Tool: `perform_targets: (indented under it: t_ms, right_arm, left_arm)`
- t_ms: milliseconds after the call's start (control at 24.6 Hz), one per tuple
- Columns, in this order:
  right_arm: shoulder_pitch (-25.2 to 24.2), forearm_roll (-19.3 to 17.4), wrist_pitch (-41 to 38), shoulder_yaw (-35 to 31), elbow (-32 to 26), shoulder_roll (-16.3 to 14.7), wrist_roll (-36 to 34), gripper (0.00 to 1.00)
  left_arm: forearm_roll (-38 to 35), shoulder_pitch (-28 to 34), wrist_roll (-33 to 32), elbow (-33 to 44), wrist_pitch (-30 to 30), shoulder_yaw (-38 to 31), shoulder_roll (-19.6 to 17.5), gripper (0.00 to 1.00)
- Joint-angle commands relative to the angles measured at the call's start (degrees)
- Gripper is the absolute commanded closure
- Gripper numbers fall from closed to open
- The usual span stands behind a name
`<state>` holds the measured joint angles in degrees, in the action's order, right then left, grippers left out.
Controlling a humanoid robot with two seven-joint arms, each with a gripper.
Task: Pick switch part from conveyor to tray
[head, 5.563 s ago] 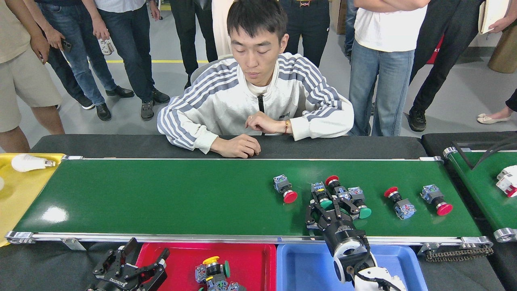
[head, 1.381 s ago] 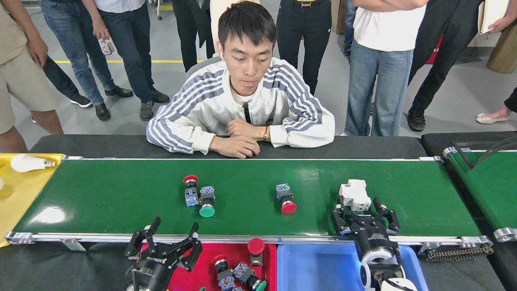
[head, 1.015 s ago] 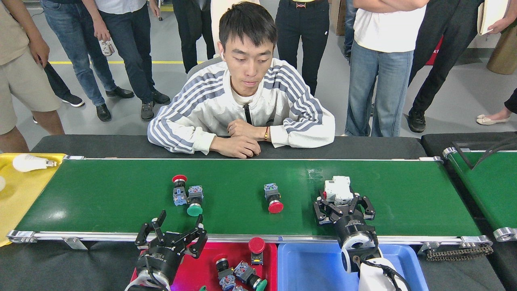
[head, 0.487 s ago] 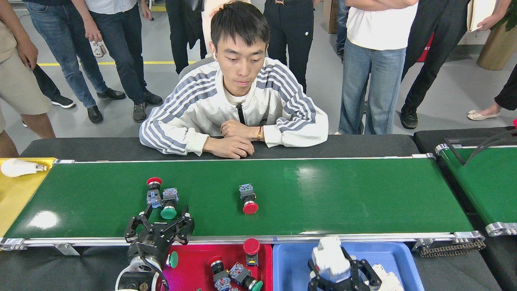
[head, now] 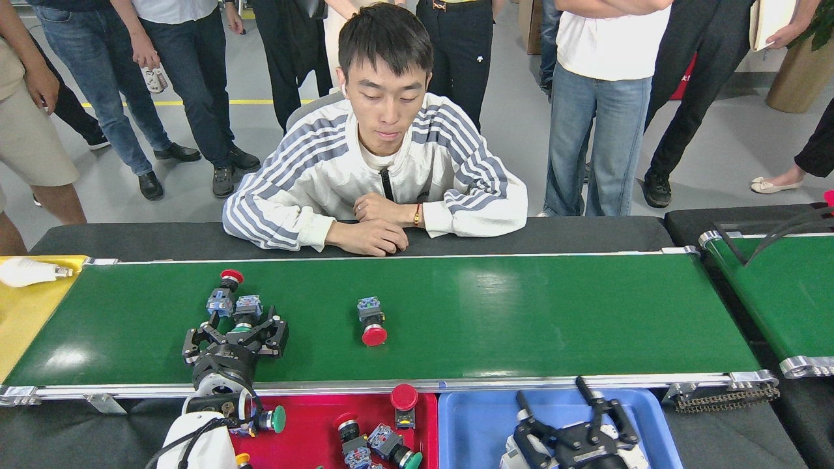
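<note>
Green belting fills my head view, the only view I have: the conveyor (head: 521, 312) runs wide across the desk (head: 163, 238), with the red tray (head: 313, 417) and blue tray (head: 482, 423) at its near edge. Half a second ago my left end effector (head: 236, 329) hung short of the pair of switch parts; now it has pushed out over the belt, its fingers spread around the green-capped switch part (head: 246, 311), whose cap is hidden behind them, while the red-capped switch part (head: 224, 294) lies just beyond, touching or nearly so. The pair has drifted left meanwhile, as has the lone red switch part (head: 371, 320), so I judge the grasp must close soon. My right end effector (head: 565, 417) has dropped into the blue tray and stands spread; the white breaker it carried a moment ago shows only as a white patch (head: 521, 449) beneath it, so I take that drop as done. A seated person (head: 378, 169) watches from across the desk.
</note>
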<state>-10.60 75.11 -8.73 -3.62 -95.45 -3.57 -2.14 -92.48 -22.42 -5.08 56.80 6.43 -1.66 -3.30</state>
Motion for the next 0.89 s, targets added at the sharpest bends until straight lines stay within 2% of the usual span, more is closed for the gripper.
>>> perform_targets:
  t_ms: [0,41,81,122,244,284,487,528,569,609,650,690,853]
  right_arm:
    - [0.84,-2.51,-1.38,-1.83,0.44,-1.97,-0.50,0.00]
    - [0.75,-3.13,-1.29,-2.27,1.06,-2.85,-0.50,0.00]
    - [0.66,-3.13,-1.11,-2.27,1.50,-3.11,-0.41,0.00]
    - [0.58,-3.13,-1.11,-2.27,1.85,-3.11,-0.41,0.00]
    - [0.58,-3.13,-1.03,-2.27,1.94,-3.02,-0.33,0.00]
    - [0.58,-3.13,-1.03,-2.27,1.94,-2.94,-0.33,0.00]
    - [0.66,-3.13,-1.03,-2.27,1.85,-3.02,-0.15,0.00]
    - [0.75,-3.13,-1.03,-2.27,1.85,-3.11,-0.15,0.00]
    - [0.75,-3.22,-1.11,-2.44,1.85,-3.11,-0.15,0.00]
    - [0.75,-3.22,-1.11,-2.44,1.85,-3.20,-0.15,0.00]
    - [0.67,-3.22,-1.20,-2.44,1.85,-3.20,-0.15,0.00]
    - [0.75,-3.22,-1.20,-2.44,1.76,-3.20,-0.15,0.00]
    - [0.66,-3.22,-1.29,-2.44,1.58,-3.20,-0.15,0.00]
  left_arm:
    - [0.37,-0.52,0.86,0.60,0.17,0.08,-0.75,0.54]
    - [1.42,0.18,1.12,1.39,-2.47,-0.09,-0.57,0.81]
    - [3.80,1.06,1.74,3.14,-6.07,-0.27,-0.57,0.90]
    - [6.52,2.46,2.62,5.43,-8.88,-0.27,-0.66,0.94]
    - [7.66,7.65,2.88,12.37,-11.26,0.43,-0.92,0.97]
    - [7.75,9.85,2.88,15.71,-13.72,0.43,-1.01,0.98]
    - [8.01,21.28,2.88,32.32,-32.35,-0.27,-1.54,0.95]
    - [8.10,23.65,2.88,35.40,-37.80,-0.36,-2.24,0.91]
    - [8.63,26.37,2.80,38.03,-43.42,-0.53,-3.12,0.82]
    - [9.07,28.75,2.71,39.80,-47.65,-1.33,-3.30,0.65]
    - [9.16,30.76,2.62,41.02,-49.67,-2.20,-3.03,0.29]
    - [9.07,31.91,2.62,41.64,-49.32,-2.82,-2.42,0.00]
    - [9.16,33.32,2.62,41.55,-48.88,-2.99,-1.98,0.00]
